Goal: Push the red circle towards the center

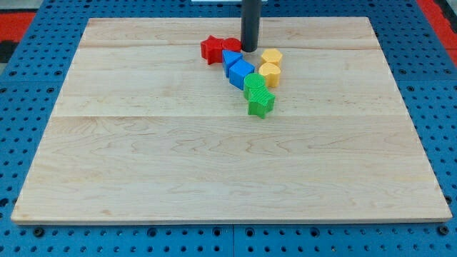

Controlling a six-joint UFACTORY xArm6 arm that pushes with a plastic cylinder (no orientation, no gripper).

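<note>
progress: early | red round plastic block (232, 46) near wooden board (143, 143) top, touching red star block (212, 49) | my tip (249, 49) gripless, holding nothing, just right of it | push to centre remains

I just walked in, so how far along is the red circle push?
Done: nothing visibly; the red circle sits near the board's top edge, far from center. In hand: my tip is at the circle's right side, beside the blue blocks. Left: the whole push toward the view's bottom.
</note>
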